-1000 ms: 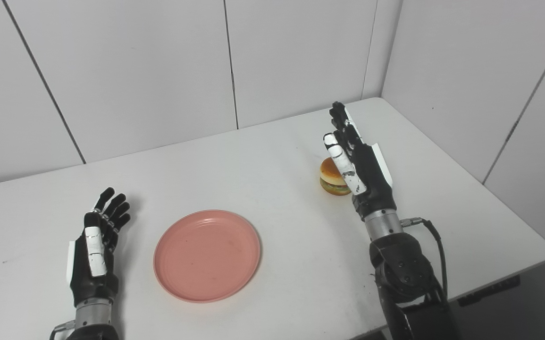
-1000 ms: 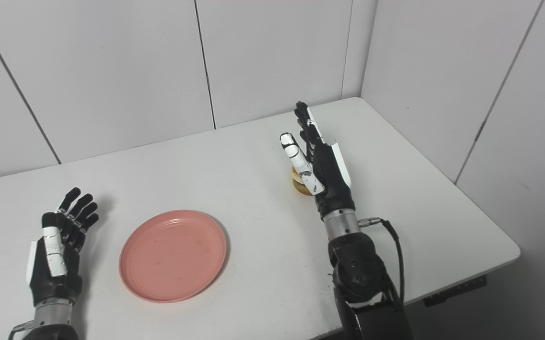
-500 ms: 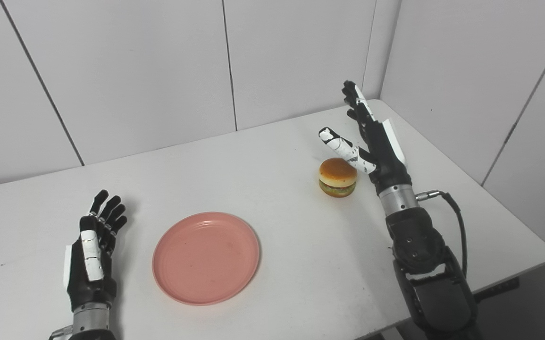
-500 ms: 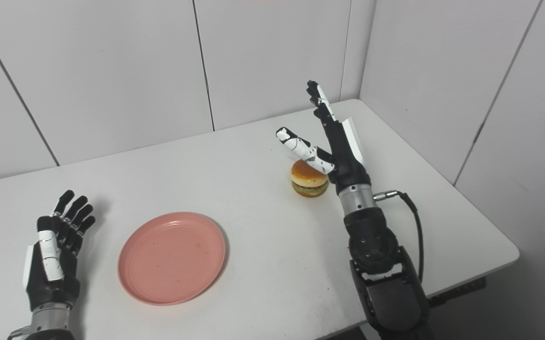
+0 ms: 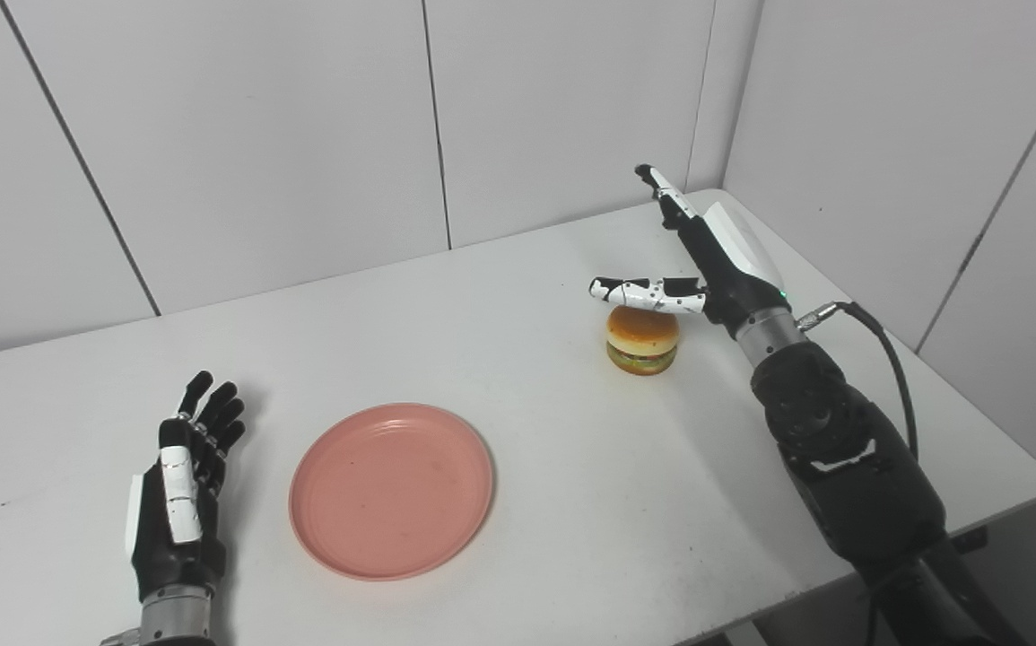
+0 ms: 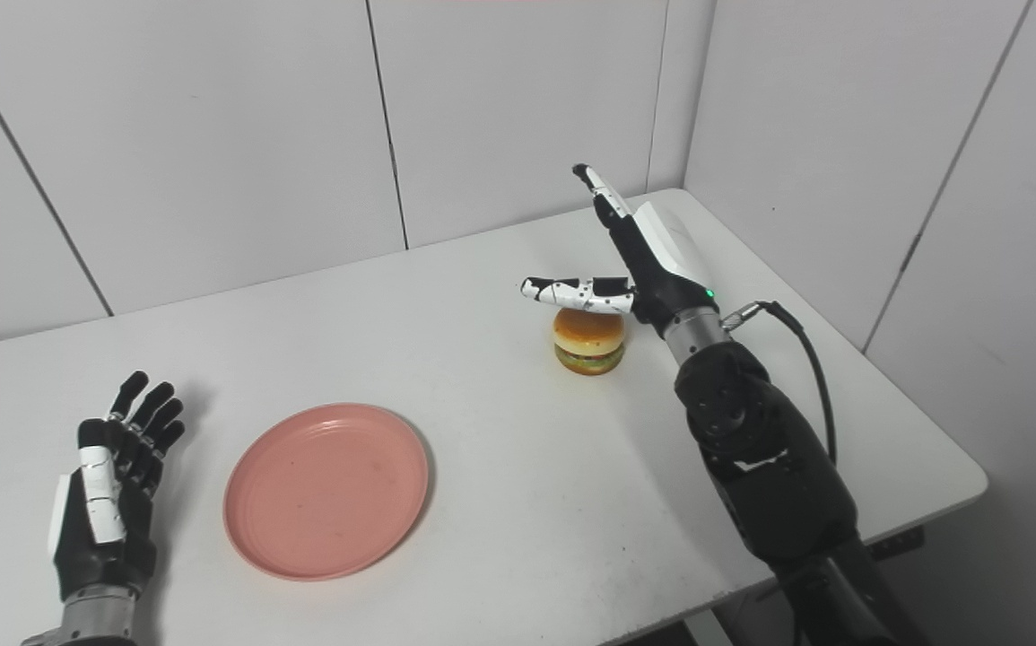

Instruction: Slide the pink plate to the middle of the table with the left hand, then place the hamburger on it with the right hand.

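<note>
On the white tabletop [image 5: 526,296] the pink plate [image 5: 392,489] lies flat toward the near left of centre, with nothing in it apart from a few faint marks on its surface, and no writing or label can be read on it or anywhere else in either view. The hamburger [image 5: 642,340] sits upright on the tabletop well apart from the plate, toward the far right, its bun on top and a green layer showing at its side. The right hand [image 5: 706,260] hangs over it, spread wide and holding nothing: its thumb [image 5: 639,292] reaches out level just above the bun, whether touching it cannot be told, while the fingers [image 5: 666,193] point up and away toward the back wall. The left hand [image 5: 178,507] rests near the tabletop's front left, just beside the plate but apart from it, fingers loosely apart and empty
</note>
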